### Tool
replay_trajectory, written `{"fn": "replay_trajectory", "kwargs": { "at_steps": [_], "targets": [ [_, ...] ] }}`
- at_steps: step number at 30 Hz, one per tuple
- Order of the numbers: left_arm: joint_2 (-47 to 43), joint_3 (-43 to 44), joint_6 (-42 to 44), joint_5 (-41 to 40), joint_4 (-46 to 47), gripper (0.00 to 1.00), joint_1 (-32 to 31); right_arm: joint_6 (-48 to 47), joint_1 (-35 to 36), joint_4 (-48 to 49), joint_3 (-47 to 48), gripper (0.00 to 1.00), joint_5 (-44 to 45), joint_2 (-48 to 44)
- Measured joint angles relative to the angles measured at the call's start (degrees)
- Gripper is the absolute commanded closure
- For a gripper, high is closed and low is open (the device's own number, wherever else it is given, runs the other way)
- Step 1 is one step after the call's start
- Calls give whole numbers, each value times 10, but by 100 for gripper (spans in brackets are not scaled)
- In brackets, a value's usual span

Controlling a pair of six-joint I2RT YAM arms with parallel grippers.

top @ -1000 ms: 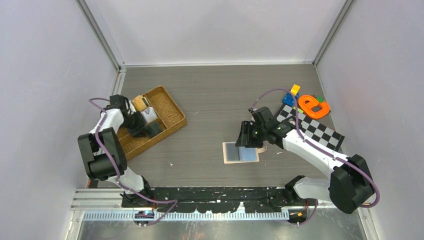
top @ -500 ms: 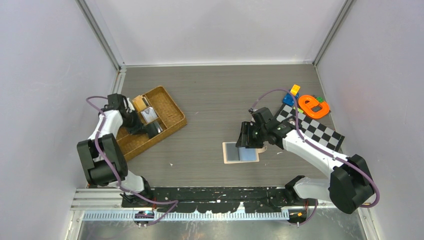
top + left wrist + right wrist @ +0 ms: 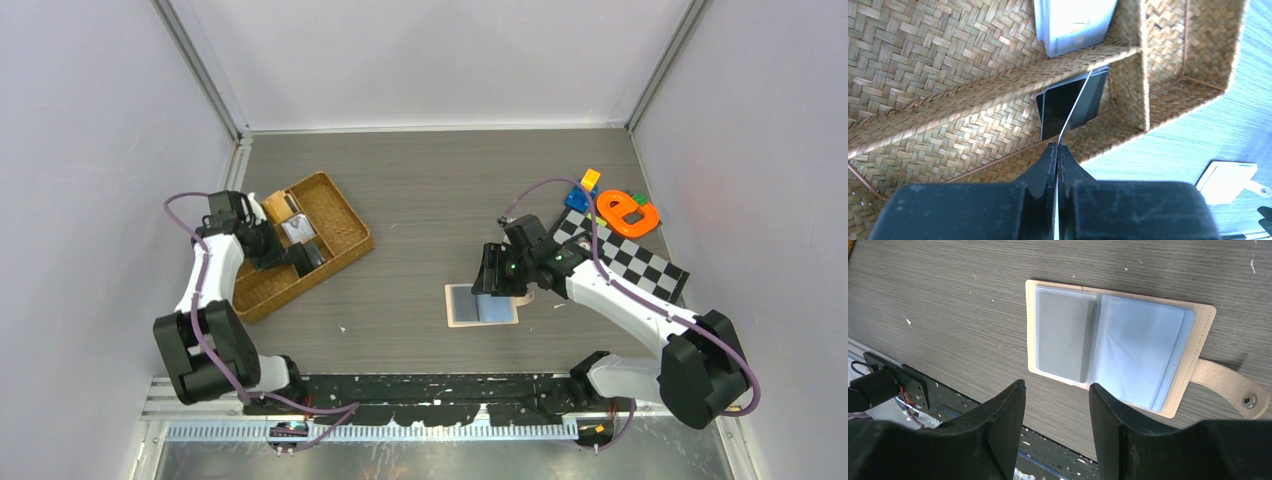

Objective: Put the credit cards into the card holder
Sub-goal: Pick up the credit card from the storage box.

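Observation:
The card holder (image 3: 482, 304) lies open on the table, peach-beige with pale pockets and a snap tab (image 3: 1233, 390). A grey card (image 3: 1060, 335) sits in its left pocket. My right gripper (image 3: 492, 272) is open and empty and hovers over the holder; it also shows in the right wrist view (image 3: 1055, 390). My left gripper (image 3: 300, 258) is over the wicker tray (image 3: 352, 212). In the left wrist view the left gripper (image 3: 1057, 146) is shut on a thin card (image 3: 1066, 121) seen edge-on. A dark card (image 3: 1054, 107) lies below it in a tray compartment. A pale card (image 3: 1075, 22) lies in the compartment beyond.
The tray has woven dividers (image 3: 998, 82) and a small tan box (image 3: 280, 207) at its far end. A checkered board (image 3: 630, 262), an orange letter toy (image 3: 625, 212) and blue and yellow blocks (image 3: 583, 188) lie at the right back of the table.
My left arm has swung its elbow outward to the left and its gripper has shifted slightly, now shut on the card over the tray. The right arm and the holder have not moved.

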Motion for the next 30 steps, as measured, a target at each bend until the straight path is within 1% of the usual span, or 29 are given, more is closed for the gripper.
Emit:
{"fn": "replay_trajectory", "kwargs": {
  "at_steps": [6,16,26,28,30],
  "targets": [
    [-70,-16,0,21,16,100,0,0,0,-1,0,45,0,0],
    [-79,-16,0,33,29,100,-4,1,0,-2,0,46,1,0],
    [-115,-10,0,50,45,100,-20,3,0,-7,11,46,32,-15],
    [-123,-4,0,57,45,100,-30,5,0,-7,20,46,37,-20],
    [-127,5,1,62,46,100,-57,7,0,-2,28,46,39,-29]
  ]
}}
